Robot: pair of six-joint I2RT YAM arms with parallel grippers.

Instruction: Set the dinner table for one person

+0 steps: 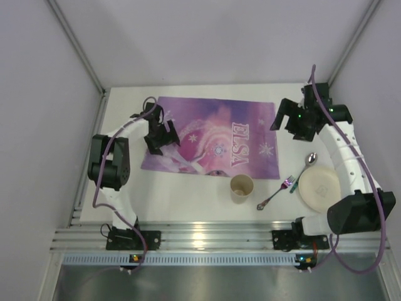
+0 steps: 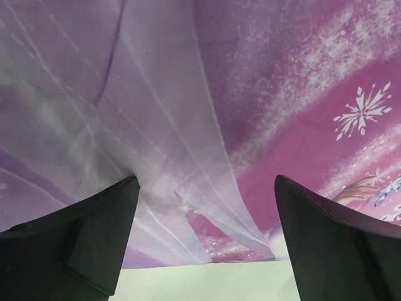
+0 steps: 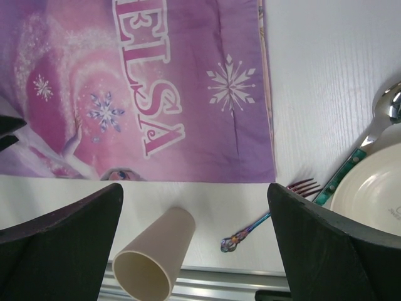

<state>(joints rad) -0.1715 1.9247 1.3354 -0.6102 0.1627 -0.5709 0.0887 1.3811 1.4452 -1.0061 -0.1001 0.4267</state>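
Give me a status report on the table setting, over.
Left gripper, right gripper: jaws open, empty. Dinner table: plate, cup, fork, spoon all off the placemat. Nothing in the way.

Bright, even overhead light; faint shadows on the table (image 1: 188,200); glare on its aluminium rail (image 1: 199,240); left wrist view soft.

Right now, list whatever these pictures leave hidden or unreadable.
- Plate: right wrist view, cut off by the right edge and a finger.
- Spoon: same view, bowl clipped by that edge.
- Placemat: top view, left gripper covers its left edge.
- Plate's centre mark: top view, too small.
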